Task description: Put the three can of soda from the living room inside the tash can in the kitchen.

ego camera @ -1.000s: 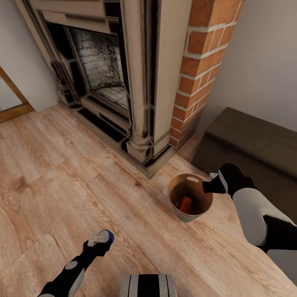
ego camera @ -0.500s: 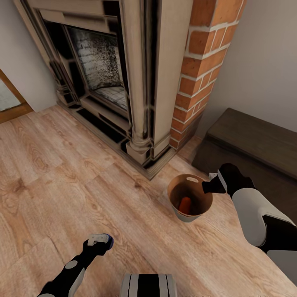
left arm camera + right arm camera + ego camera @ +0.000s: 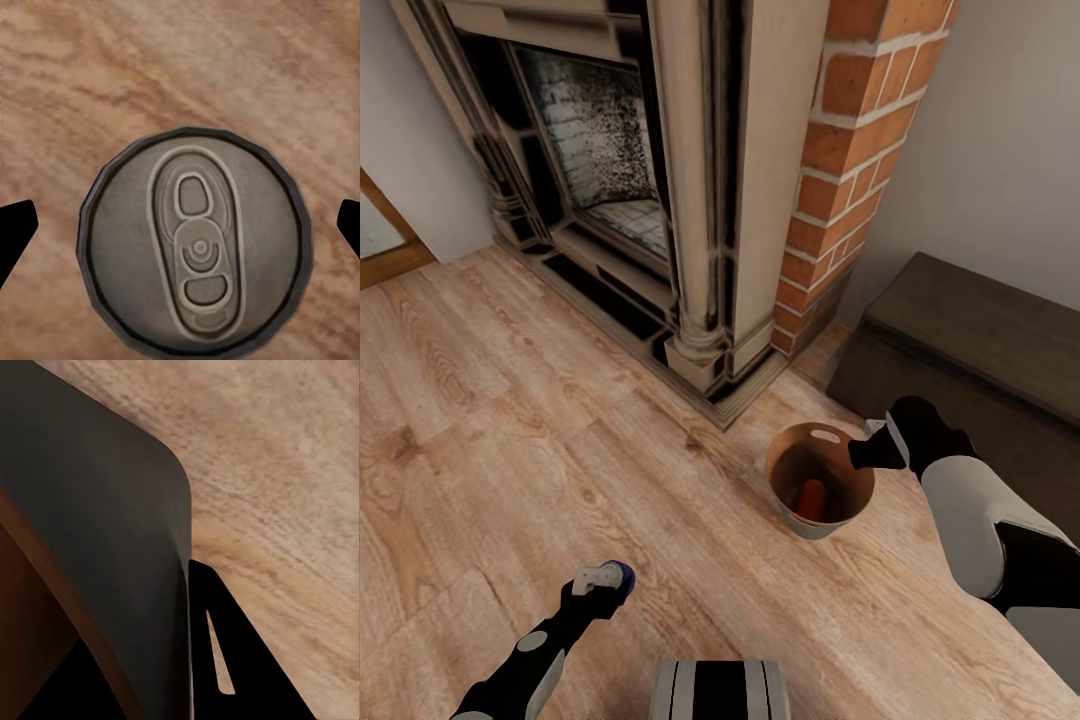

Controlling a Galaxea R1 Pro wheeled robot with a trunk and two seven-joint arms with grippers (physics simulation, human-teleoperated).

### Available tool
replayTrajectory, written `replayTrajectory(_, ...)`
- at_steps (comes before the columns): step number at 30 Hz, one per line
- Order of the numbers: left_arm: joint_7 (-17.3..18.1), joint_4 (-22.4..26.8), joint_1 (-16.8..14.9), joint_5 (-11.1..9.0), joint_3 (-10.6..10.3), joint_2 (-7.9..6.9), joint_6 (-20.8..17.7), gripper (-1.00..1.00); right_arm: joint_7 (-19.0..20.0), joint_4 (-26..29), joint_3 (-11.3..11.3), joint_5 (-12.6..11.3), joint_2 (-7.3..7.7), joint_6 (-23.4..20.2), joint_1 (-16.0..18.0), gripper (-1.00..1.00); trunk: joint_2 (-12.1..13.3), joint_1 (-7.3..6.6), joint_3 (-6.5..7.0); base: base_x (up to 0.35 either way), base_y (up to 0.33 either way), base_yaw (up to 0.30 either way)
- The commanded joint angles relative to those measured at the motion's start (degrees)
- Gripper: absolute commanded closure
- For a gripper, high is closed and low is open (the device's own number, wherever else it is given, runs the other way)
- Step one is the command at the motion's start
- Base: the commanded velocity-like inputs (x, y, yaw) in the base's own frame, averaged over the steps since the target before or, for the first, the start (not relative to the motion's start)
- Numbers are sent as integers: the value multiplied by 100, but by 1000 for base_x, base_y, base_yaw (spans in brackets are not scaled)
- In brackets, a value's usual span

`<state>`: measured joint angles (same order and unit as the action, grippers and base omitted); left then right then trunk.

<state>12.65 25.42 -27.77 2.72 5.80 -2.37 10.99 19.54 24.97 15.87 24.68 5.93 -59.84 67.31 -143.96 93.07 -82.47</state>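
A dark blue soda can [image 3: 620,574] stands upright on the light wood floor, its silvery top [image 3: 196,247] facing the left wrist camera. My left gripper [image 3: 600,580] hovers over it, open, with the black fingertips [image 3: 15,229] on either side and clear of the can. The brown trash can [image 3: 796,462] hangs above the floor by the brick fireplace, and one orange soda can [image 3: 812,497] lies inside it. My right gripper [image 3: 863,455] is shut on its rim, whose dark wall [image 3: 97,525] shows in the right wrist view. A second orange can is hidden.
The red-brick fireplace [image 3: 840,170] with its stone surround [image 3: 700,200] rises straight ahead. A dark low cabinet [image 3: 970,340] stands at the right against the wall. A wood-framed glass door [image 3: 380,240] is at the far left. Wood floor [image 3: 510,400] spreads to the left.
The whole view has shifted a little, so the camera moved. Both arms, the blue can and the trash can hold their places.
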Motion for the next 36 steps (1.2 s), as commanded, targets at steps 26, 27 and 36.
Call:
replayTrajectory(26,35,7,0,0,0,-1,0,-100,32,138,12,-104,-11,-16,2,100,0,-1,0,0,0,0)
replayTrajectory(27,35,7,0,0,0,-1,0,-100,32,138,12,-104,-11,-16,2,100,0,-1,0,0,0,0)
replayTrajectory(36,35,2,0,0,0,-1,0,-100,32,139,12,-104,-43,-16,2,100,0,-1,0,0,0,0)
